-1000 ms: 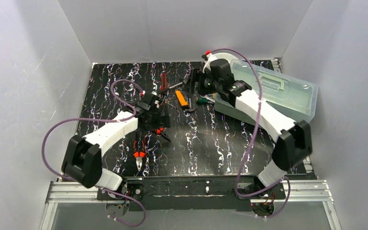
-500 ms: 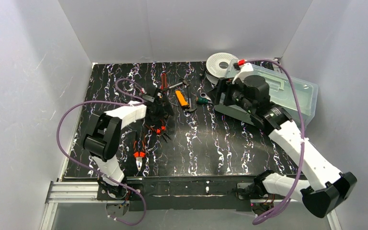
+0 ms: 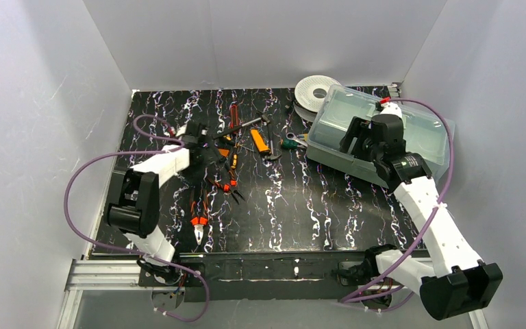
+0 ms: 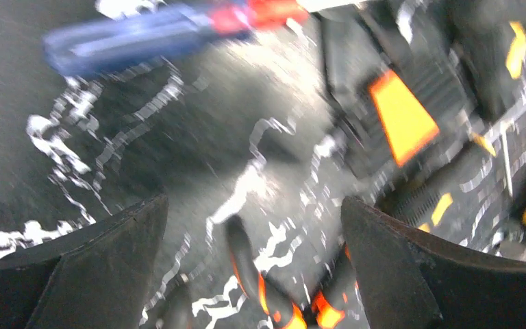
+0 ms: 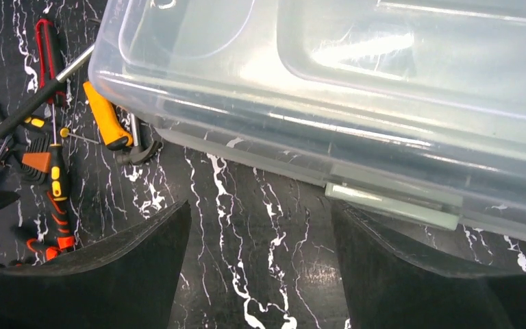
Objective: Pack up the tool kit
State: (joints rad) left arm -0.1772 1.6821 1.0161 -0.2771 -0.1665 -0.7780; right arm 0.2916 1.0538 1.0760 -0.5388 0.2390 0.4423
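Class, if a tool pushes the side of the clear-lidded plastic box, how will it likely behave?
The box probably slides rather than tips: it looks wide and low. Its glossy lid looks slippery to grip. Thin translucent plastic suggests it is light and may flex.

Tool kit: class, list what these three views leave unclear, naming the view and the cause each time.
- Left wrist view: motion blur smears the tools below the left gripper; types unreadable.
- Right wrist view: hazy lid veils the contents; frame edges crop it.
- Top view: right arm covers part of the box, which hides part of the white spool.
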